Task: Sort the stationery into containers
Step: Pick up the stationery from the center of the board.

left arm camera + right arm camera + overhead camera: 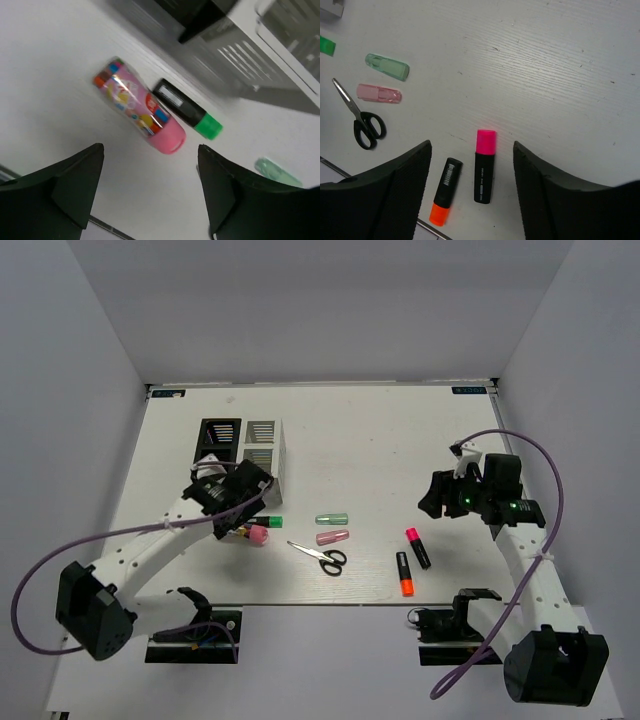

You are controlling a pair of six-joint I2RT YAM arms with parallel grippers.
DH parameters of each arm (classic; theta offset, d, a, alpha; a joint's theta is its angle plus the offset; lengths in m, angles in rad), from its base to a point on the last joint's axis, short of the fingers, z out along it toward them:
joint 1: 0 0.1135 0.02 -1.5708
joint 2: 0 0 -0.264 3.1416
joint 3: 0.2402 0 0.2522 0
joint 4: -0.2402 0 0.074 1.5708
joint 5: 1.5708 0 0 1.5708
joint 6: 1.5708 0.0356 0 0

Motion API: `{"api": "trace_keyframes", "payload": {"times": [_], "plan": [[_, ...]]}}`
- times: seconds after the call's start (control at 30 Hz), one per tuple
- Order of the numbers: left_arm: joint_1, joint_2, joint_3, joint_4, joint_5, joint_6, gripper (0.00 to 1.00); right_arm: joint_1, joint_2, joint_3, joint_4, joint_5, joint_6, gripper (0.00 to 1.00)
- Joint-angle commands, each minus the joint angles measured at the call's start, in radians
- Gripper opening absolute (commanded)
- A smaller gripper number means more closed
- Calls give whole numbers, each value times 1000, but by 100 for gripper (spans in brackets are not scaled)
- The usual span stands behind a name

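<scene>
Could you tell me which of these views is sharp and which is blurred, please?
Left wrist: smeared, with the white organiser streaky and the pink tube and green-capped marker soft-edged. Right wrist: crisp, with the table grain and the pink-capped marker clear. Top external: evenly lit, with soft shadows and no glare.

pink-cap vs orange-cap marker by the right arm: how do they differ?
Cap: the pink-capped marker has a pink cap, the orange-capped marker an orange one. Pose: the pink-capped marker's cap points to the far side, the orange-capped marker's to the near edge. Place: the orange-capped marker lies nearer that edge than the pink-capped marker. Shared: black bodies, flat on the table, apart, neither held.
</scene>
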Motion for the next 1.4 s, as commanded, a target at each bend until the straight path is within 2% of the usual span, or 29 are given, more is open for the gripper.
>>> {"api": "trace_keyframes", "payload": {"times": [0.0, 0.1, 0.17, 0.2, 0.27, 0.3, 0.37, 0.7, 0.8, 0.97, 1.07, 1.37], "plan": [[-30, 100, 99, -340, -243, -516, 86, 3, -19, 44, -10, 21, 9, 71], [-31, 197, 149, -502, -240, -699, 81, 3, -40, 41, -10, 21, 13, 73], [-33, 198, 70, -444, -249, -740, 74, 1, -45, 46, -10, 22, 13, 74], [-34, 171, 38, -366, -253, -749, 74, 3, -47, 46, -12, 22, 15, 74], [-33, 153, -77, -292, -264, -740, 74, 1, -53, 49, -18, 22, 15, 74], [-28, 127, -102, -191, -270, -723, 74, 0, -54, 49, -18, 22, 10, 74], [-24, 114, -169, -142, -281, -727, 74, 1, -53, 47, -19, 22, 9, 74], [7, 64, -277, 4, -293, -628, 76, 1, -51, 49, -22, 10, 7, 74], [3, 4, -292, 53, -263, -599, 76, 3, -45, 47, -22, 12, 4, 74], [-14, -65, -263, 40, -231, -569, 73, 1, -41, 51, -24, 9, 4, 74], [-33, -84, -251, 64, -249, -551, 73, 3, -36, 46, -21, 6, 2, 75], [38, 45, -233, 142, -253, -491, 78, 1, -33, 49, -25, 9, 5, 75]]}}
